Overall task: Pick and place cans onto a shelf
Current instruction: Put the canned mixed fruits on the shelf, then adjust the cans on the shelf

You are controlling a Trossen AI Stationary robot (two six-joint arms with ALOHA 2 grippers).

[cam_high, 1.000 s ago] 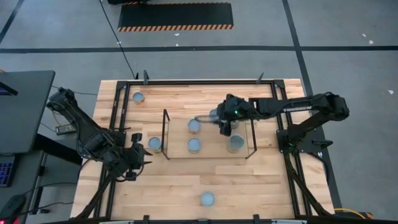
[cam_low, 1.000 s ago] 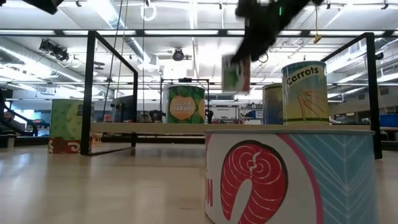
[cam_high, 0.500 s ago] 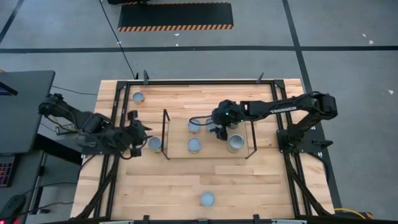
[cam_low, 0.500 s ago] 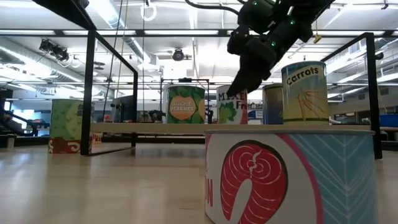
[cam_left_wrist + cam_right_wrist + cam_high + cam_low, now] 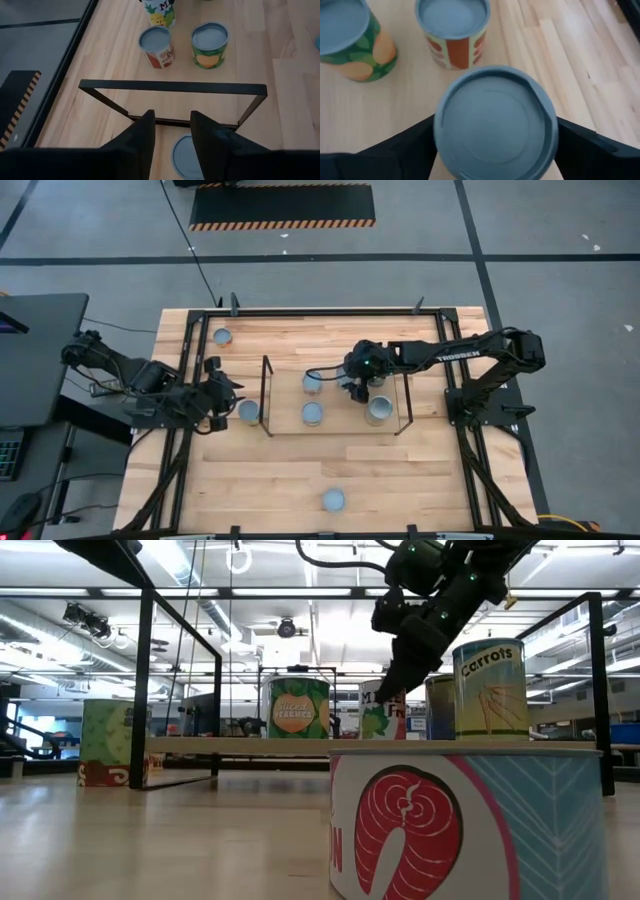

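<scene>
Cans (image 5: 313,413) stand on the shelf (image 5: 287,424); one more (image 5: 495,125) sits there inside the right claw (image 5: 358,392), fingers around it. Left claw (image 5: 222,402) hovers mostly closed over a can (image 5: 248,411) beside the shelf's left frame.

Evenly bright under ceiling strip lights (image 5: 330,592), soft shadows only; nearest salmon can (image 5: 465,825) looming large, right wrist foreground blurred.

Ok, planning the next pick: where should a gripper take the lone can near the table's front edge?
The lone can stands upright, lid up, nothing near it. Come down and pinch its round side wall around mid-height. The left gripper, mostly closed beside the shelf, looks freer; the right gripper still has its opened fingers around another can on the shelf.
</scene>
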